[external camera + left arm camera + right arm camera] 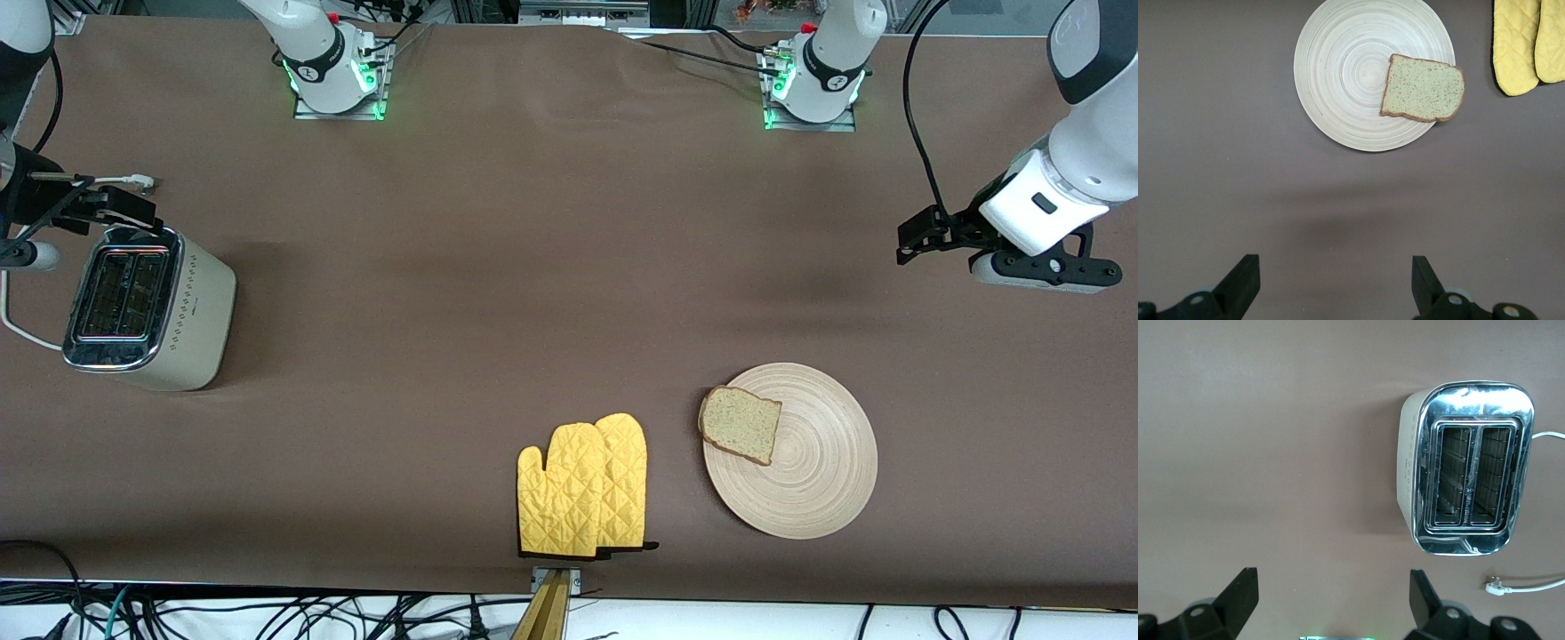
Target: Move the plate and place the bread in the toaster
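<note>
One slice of bread point(741, 425) lies flat on the plate point(805, 480), at the plate's edge toward the right arm's end of the bench point(533, 267), with one corner hanging a little over the rim. You see the plate near the front camera, toward the left arm's end, and the pair of yellow oven mitts point(582, 487) lies beside it, apart from it.

The toaster point(147, 307) stands well apart from the plate, at the right arm's end of the bench. Both its slots look empty in the right wrist view, and its white power cord point(1528, 585) lies unplugged on the bench beside it.

The left gripper point(925, 233) hangs over bare bench, farther from the front camera than the plate, with its fingers point(1241, 283) spread wide and holding nothing. The right gripper point(98, 206) hovers well above the toaster's top and off to its side, fingers point(1238, 593) wide too, also with nothing between them.

In my judgement nothing of the task is done: you have the plate to move and the bread to bring into a slot.
</note>
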Controlling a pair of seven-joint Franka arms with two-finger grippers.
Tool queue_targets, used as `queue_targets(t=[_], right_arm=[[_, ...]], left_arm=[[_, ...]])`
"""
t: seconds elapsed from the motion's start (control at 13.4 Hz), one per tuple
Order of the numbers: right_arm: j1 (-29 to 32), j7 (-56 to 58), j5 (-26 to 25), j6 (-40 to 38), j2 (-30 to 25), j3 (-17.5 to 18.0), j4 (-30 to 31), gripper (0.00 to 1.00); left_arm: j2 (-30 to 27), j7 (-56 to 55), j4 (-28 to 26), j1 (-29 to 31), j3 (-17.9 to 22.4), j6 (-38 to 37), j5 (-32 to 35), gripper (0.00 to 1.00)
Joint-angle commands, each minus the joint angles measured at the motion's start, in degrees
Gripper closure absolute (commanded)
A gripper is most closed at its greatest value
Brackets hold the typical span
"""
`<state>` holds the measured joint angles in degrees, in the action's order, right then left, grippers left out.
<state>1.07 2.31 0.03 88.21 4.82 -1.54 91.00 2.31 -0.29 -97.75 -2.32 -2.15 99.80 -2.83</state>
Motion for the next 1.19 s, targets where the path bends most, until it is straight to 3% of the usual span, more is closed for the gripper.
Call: queue_targets(t=[0.0,0.52,1.12], right_arm=[[0.1,-0.4,-0.4,-0.3,0.4,0.0,-1.1,0.0],[0.0,-0.4,-0.4,-0.2,0.4,0.0,-1.1,0.0],[0.0,-0.4,-0.4,-0.3,0.4,0.0,-1.1,0.0]], left_arm=[[-0.9,-0.1,-0.5,-0.3,0.4,-0.7,1.2,0.0],[0.5,0.0,0.4,2.0,0.4,-0.7,-0.3,0.0],[16.6,5.4,8.1,13.8,0.3,-0.4,-15.8,0.0]])
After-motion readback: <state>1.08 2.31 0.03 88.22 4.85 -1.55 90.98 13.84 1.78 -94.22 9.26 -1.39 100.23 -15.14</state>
